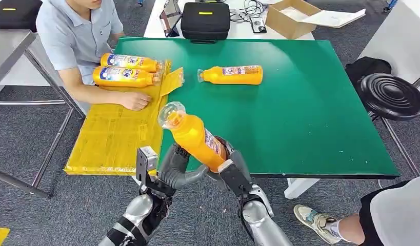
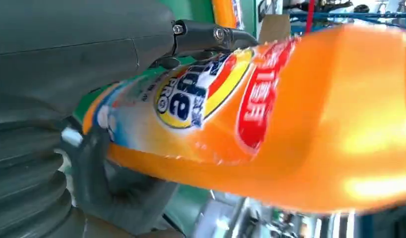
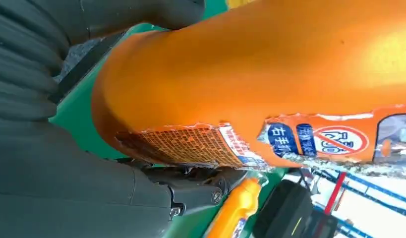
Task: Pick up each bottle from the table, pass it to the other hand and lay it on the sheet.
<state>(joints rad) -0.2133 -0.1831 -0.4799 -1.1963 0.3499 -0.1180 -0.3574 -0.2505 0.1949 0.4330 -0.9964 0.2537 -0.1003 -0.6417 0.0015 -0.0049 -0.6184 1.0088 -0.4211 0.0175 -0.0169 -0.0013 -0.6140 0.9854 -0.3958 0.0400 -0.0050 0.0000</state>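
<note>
Handover step: tall orange plastic bottle with clear cap (image 1: 193,136) is held tilted above the green table's (image 1: 310,113) near edge, right hand (image 1: 232,171) wrapped round its base, left hand open beside it. Next move, by my reading: right hand lets go, left carries it to the yellow sheet (image 1: 113,138), beside the two orange bottles (image 1: 128,70) lying there

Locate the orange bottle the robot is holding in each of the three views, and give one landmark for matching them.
Head view: held bottle at lower centre, tilted, between left hand and right hand.
Left wrist view: held bottle spans the picture, main label facing.
Right wrist view: held bottle across the upper part, back label showing.
Shared landmark: green table.
</note>
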